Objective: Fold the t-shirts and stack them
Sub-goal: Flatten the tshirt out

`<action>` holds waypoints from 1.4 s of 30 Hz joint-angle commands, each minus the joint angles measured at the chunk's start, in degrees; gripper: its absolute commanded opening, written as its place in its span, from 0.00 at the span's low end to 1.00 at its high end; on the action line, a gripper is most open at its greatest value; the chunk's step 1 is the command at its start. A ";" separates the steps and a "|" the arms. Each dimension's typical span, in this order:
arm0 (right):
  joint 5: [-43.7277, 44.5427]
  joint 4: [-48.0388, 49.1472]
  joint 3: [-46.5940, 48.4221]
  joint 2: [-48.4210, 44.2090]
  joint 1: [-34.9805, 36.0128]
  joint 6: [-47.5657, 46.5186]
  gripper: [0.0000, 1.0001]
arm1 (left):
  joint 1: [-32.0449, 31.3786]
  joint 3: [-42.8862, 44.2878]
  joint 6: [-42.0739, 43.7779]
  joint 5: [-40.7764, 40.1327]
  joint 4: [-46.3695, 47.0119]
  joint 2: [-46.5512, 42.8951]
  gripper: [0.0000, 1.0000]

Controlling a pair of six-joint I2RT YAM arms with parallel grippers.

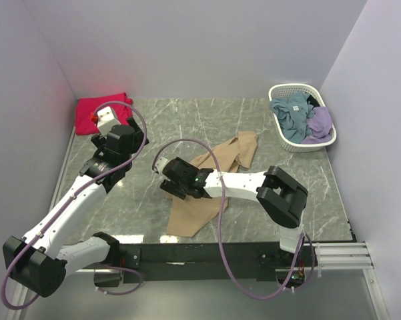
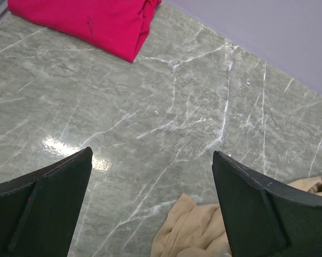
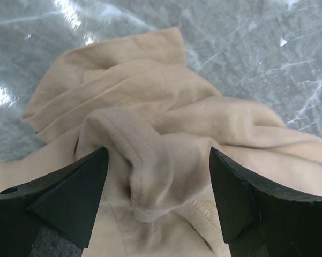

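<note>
Mid-table, our right gripper [image 3: 158, 155] gapes over a bunched hem of the tan t-shirt [image 3: 166, 112], gripping nothing; left gripper [image 2: 151, 154] spread wide, empty, over bare marble table [image 2: 177, 101].

Left gripper [image 2: 152, 155] hangs over the table [image 2: 177, 107] w/ jaws spread wide, nothing between them but bare grey-green marble w/ white veins and a glare patch by the left-hand jaw. Red-pink t-shirt [image 2: 91, 21] lies folded at top left, its edge running out of frame, well apart from the gripper. Tan t-shirt [image 2: 190, 230] sits rumpled at the bottom, just beside the right-hand jaw and partly hidden behind it. Pale lavender wall [image 2: 268, 27] meets the table at top right.
</note>
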 commanded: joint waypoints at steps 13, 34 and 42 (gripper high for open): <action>5.10 -2.36 8.65 5.28 -4.21 -0.24 0.31 | 0.65 0.28 0.53 1.66 1.21 0.35 0.99; 14.06 -8.33 17.41 -21.95 -1.41 -2.51 0.00 | 1.35 2.22 0.44 3.16 0.86 2.64 0.99; 22.67 -11.94 35.70 -19.86 6.68 -10.86 0.00 | 2.14 3.01 -1.04 2.54 -0.19 3.08 0.99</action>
